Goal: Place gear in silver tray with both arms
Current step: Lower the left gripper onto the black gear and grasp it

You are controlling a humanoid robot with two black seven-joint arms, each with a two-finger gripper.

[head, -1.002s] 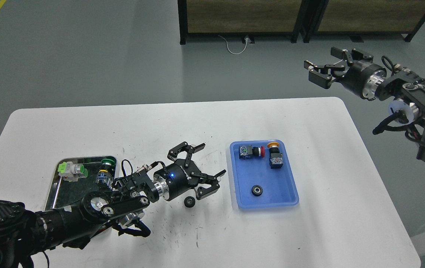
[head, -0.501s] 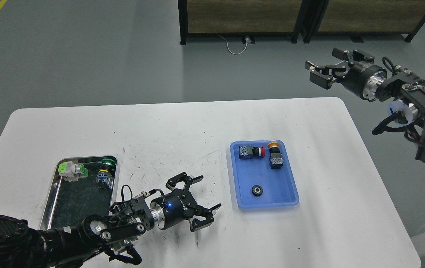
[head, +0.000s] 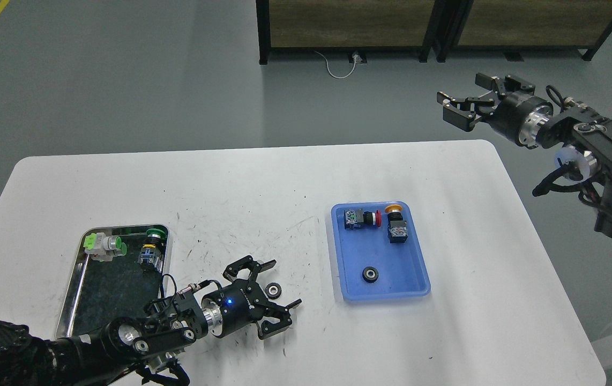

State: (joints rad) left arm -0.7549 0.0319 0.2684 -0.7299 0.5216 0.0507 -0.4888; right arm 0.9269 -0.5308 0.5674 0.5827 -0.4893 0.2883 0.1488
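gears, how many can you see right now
2. One gear lies on the white table between the open fingers of the left gripper; the other gear sits in the blue tray. None looks hidden.

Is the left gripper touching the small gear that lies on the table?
Cannot tell. In the head view the gear lies between the open fingers of the left gripper, but no clear gap or contact shows.

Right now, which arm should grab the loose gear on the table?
Left. The left gripper is open with the gear on the table between its fingers, near the silver tray. The right gripper hangs open beyond the table's far right corner.
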